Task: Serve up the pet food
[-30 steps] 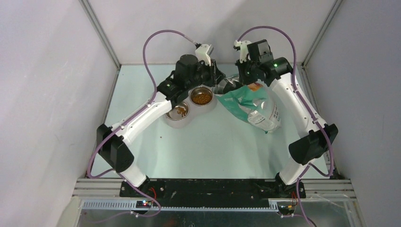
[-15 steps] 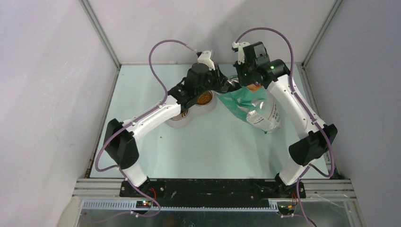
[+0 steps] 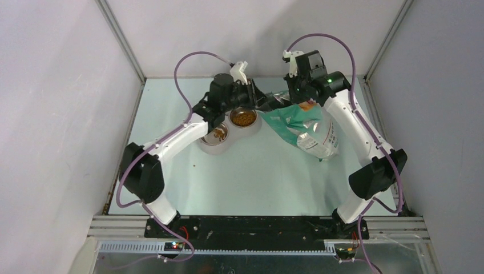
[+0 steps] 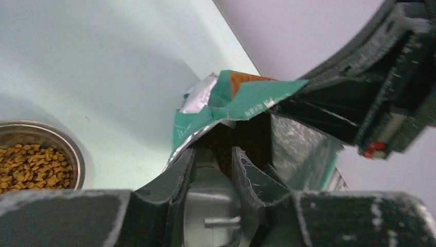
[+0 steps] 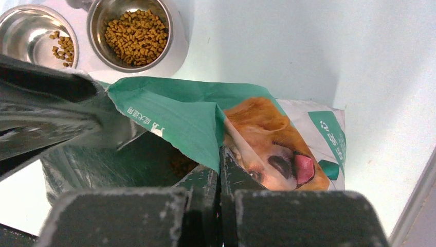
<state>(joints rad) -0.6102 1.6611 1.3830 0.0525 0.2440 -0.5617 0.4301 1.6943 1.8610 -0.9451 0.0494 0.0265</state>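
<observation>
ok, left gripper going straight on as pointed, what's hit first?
Left gripper, shut on a clear plastic scoop, points into the open mouth of the teal-green and white printed bag; depth inside unclear.

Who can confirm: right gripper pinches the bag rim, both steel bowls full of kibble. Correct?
No. The right gripper does pinch the bag rim, but only one steel bowl is full of kibble; the other bowl holds just a few pieces. The right wrist view shows it.
</observation>
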